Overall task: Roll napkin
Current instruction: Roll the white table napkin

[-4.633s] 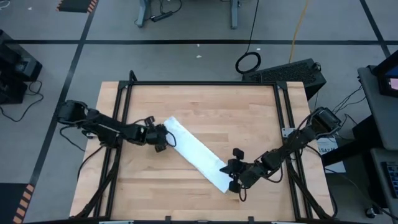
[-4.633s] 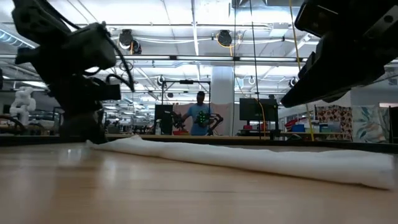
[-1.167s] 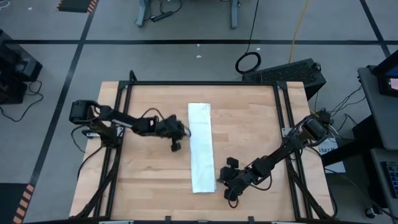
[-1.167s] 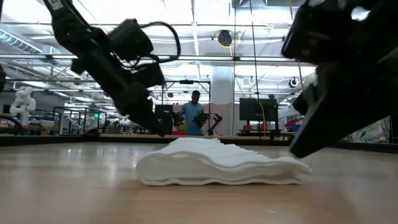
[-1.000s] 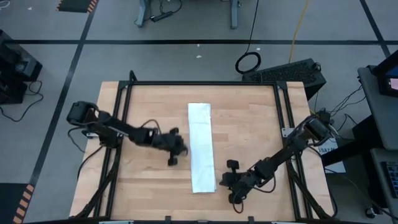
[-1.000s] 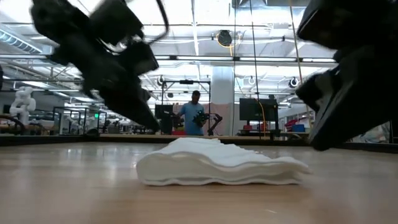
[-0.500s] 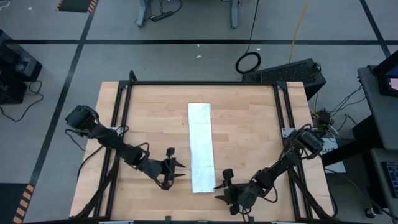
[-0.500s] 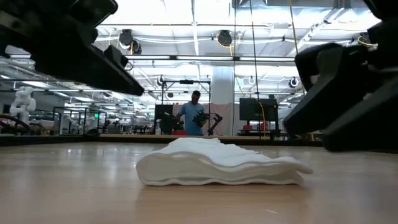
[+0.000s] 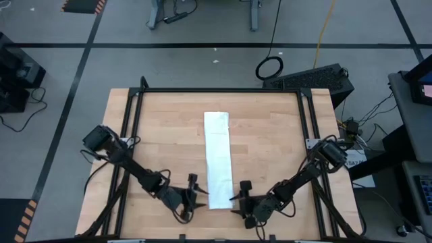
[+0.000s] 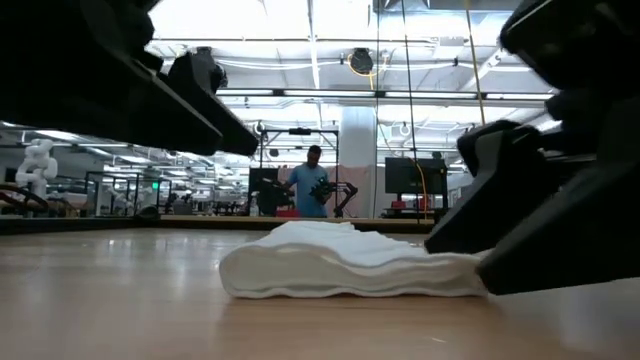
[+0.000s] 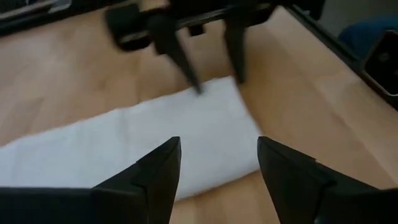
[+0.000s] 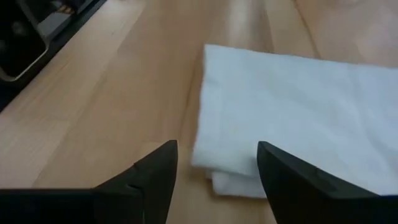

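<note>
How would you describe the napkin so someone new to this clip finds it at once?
Start at the wooden table inside the black metal frame. Down its middle lies the napkin, a long narrow folded strip running from the far side toward the near edge. It is the only white thing there, its near end between the left hand and right hand.

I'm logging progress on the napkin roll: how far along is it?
Done: the napkin lies folded into a long flat strip on the table. In hand: the left gripper and right gripper, both open, flank its near end. Left: all the rolling; no turn is visible.
</note>
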